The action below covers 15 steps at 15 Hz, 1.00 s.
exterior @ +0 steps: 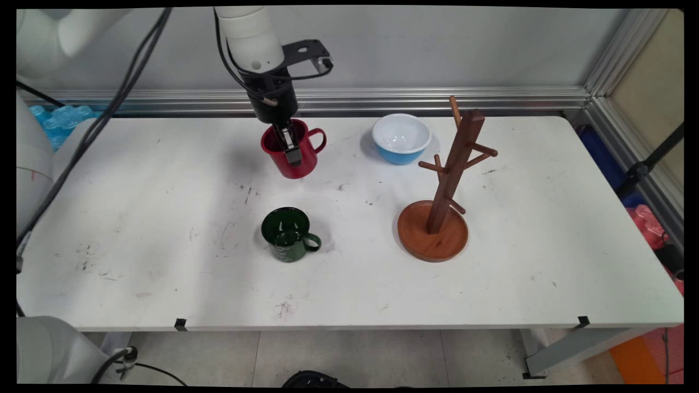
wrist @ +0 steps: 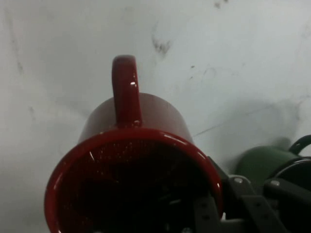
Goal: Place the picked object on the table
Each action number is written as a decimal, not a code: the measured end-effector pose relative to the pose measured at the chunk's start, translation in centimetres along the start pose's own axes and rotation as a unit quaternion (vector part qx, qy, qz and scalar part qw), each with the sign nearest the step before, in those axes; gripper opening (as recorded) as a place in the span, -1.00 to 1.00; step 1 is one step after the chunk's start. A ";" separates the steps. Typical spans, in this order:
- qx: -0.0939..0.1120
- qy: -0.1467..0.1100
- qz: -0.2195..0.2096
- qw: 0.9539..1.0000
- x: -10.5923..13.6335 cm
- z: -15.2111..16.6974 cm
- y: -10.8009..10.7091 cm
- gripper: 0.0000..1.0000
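Red mug (exterior: 295, 153) hangs tilted above the counter (exterior: 164, 262) toward its far side, its handle pointing right in the main view. Pinching its rim is the tool (exterior: 289, 146), one finger inside the mug and one outside. Nearer the camera a green mug (exterior: 286, 234) stands upright. To the right sit a blue bowl (exterior: 401, 138) and a wooden mug tree (exterior: 445, 185).

White table (exterior: 164, 262) bears green mug (exterior: 288, 235), blue bowl (exterior: 401, 139), wooden rack (exterior: 439, 218)
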 end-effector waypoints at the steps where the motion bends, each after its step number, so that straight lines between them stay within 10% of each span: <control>1: -0.002 -0.007 0.002 1.000 0.2 0.6 -0.5 -1.00; 15: -0.016 -0.057 0.023 0.998 1.6 5.3 -2.9 -1.00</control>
